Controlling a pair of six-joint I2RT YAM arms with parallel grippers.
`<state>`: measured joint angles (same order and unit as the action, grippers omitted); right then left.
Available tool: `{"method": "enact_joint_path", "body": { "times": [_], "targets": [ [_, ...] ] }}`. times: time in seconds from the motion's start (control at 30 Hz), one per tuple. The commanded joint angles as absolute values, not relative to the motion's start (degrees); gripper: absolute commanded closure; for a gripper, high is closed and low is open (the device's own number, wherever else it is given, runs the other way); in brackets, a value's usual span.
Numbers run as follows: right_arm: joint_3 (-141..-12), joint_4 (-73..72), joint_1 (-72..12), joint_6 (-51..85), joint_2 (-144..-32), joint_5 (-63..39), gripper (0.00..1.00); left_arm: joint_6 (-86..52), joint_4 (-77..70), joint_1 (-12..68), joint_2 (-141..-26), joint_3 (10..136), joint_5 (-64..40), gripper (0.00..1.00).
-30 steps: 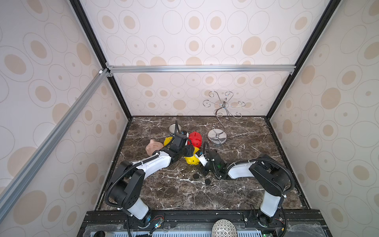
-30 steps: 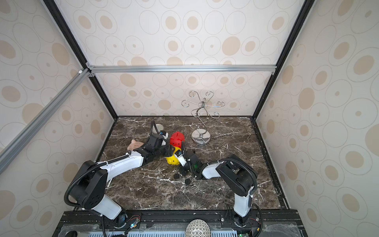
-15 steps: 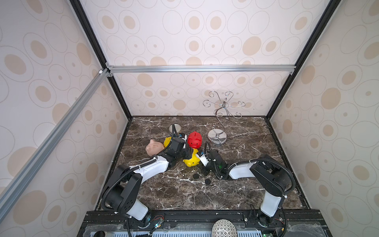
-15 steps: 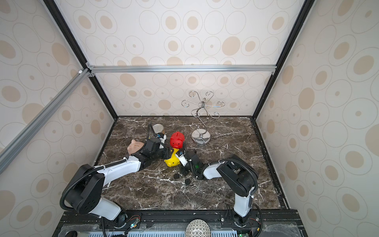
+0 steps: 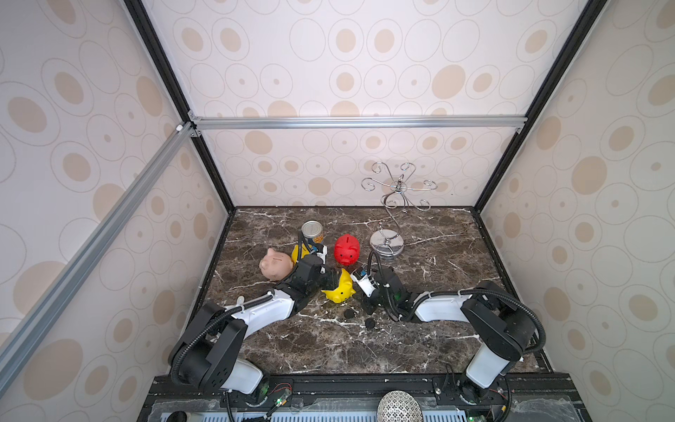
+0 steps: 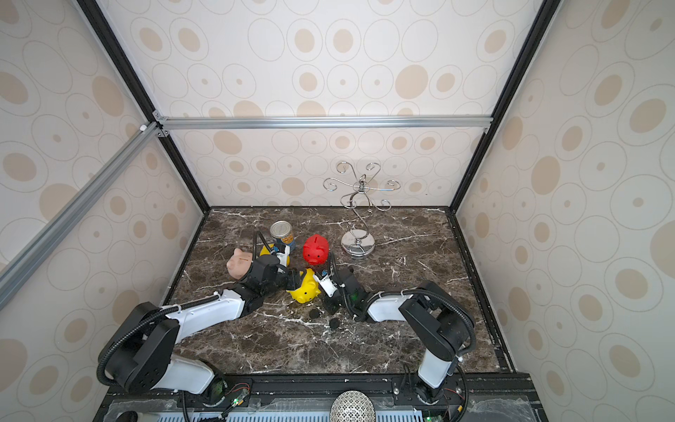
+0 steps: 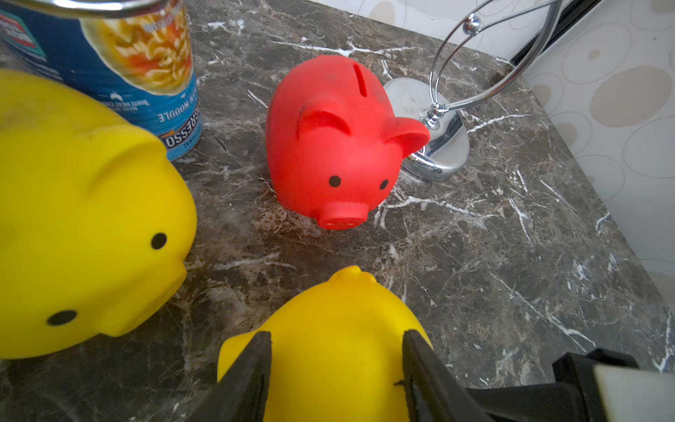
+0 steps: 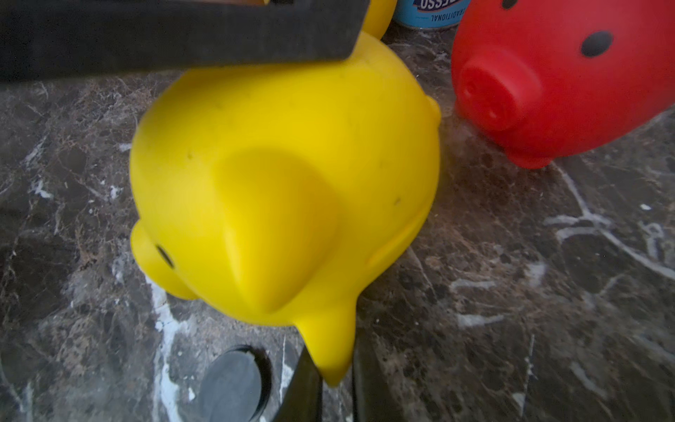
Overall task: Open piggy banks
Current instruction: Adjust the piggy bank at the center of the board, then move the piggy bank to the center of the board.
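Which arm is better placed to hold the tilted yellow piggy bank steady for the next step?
Left. The left pincer is shut across the body of the tilted yellow piggy bank; the right pincer only straddles one small pointed tip of it.

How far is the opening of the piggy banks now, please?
Apparently done: two black plugs lie loose on the table; from which banks, I cannot tell. In hand: the left gripper clamps the tilted yellow piggy bank while the right gripper pinches its ear. Left: probably this bank and one more.
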<state>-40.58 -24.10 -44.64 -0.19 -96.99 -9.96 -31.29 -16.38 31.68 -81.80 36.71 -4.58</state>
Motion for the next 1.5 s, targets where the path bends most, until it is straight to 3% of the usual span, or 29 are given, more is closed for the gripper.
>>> {"method": "enact_joint_path", "body": {
  "times": [0.0, 0.67, 1.07, 1.4, 1.47],
  "targets": [
    [-42.0, -25.2, -46.0, -2.3, -93.8, -11.3, 0.87, -32.8, -13.9, 32.1, -81.0, 32.5, -3.3, 0.42],
    [-45.7, -18.2, -50.9, -6.4, -89.5, -7.5, 0.87, -38.7, -27.6, 32.0, -69.4, 16.4, 4.2, 0.43],
    [-47.5, -14.6, -55.0, -9.2, -87.0, -4.3, 0.84, -41.0, -25.0, 32.0, -60.7, 10.1, 7.8, 0.42],
    [-46.5, -11.3, -55.8, -3.9, -82.5, 3.5, 0.43, -41.1, -19.0, 31.9, -58.1, 10.8, 6.7, 0.32],
    [-48.0, -6.5, -56.0, -2.7, -82.2, 7.3, 0.39, -41.0, -19.0, 31.9, -59.7, 12.2, 4.8, 0.33]
  ]
}}
